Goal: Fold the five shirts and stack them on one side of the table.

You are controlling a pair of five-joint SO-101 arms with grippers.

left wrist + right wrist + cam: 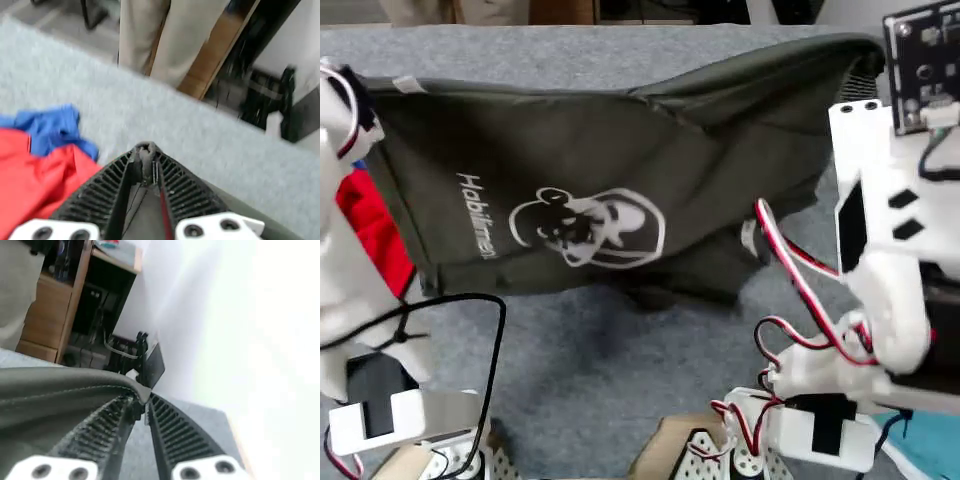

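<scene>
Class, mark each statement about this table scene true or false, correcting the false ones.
1. The right gripper is shut on the dark green shirt's edge. True.
2. The dark green shirt is folded into a small square. False: it is spread wide across the table.
3. A red shirt lies touching a blue shirt. True.
4. The dark green shirt is plain. False: it bears a white print.

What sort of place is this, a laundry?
Probably a lab or workshop rather than a laundry: white robot arms hold a dark green printed shirt over a grey felt-covered table, and a wooden cabinet with tangled black cables stands behind.
</scene>
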